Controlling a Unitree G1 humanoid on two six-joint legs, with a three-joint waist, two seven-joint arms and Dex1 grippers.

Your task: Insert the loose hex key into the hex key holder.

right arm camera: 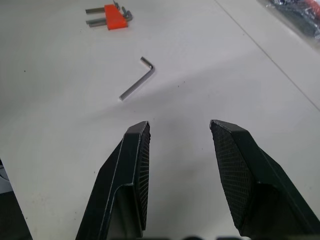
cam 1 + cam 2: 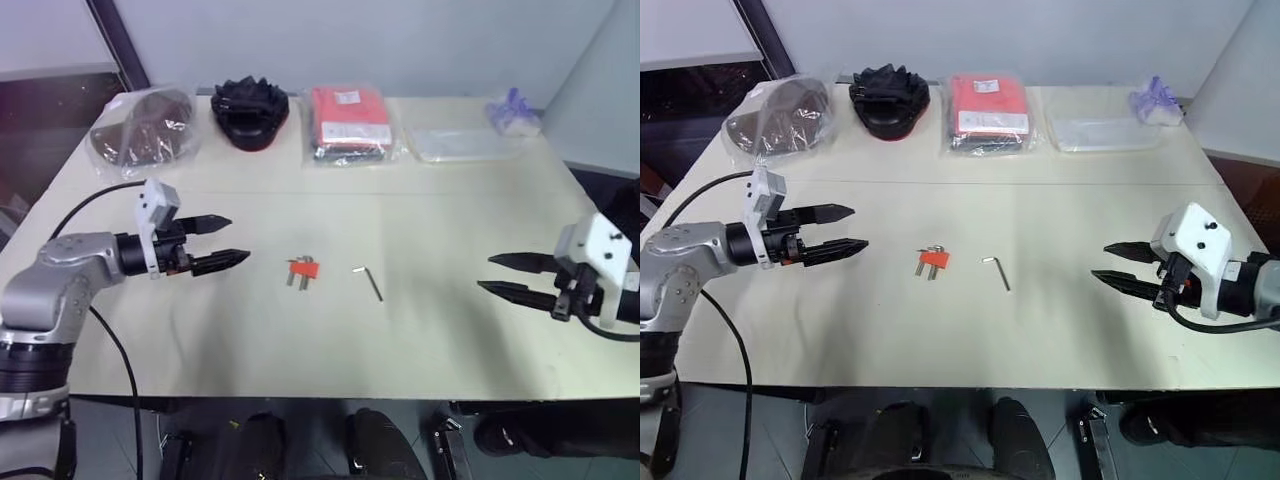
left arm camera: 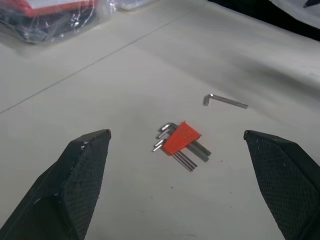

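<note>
The loose hex key [image 2: 369,280] lies flat on the cream table, an L-shaped grey rod just right of centre, also clear in the right wrist view [image 1: 137,83]. The hex key holder [image 2: 302,270], a small red-orange block with short grey keys sticking out, rests a little to its left [image 3: 181,140]. My left gripper [image 2: 222,243] hovers left of the holder, pointing at it, open and empty. My right gripper [image 2: 503,275] hangs over the table's right side, pointing toward the loose key, open with nothing between its fingers.
Along the far edge sit a bagged dark item [image 2: 140,130], a black ridged object [image 2: 250,110], a red packet in clear plastic [image 2: 350,122], a flat clear bag [image 2: 460,143] and a small purple thing [image 2: 513,108]. A black cable [image 2: 100,195] trails by my left arm.
</note>
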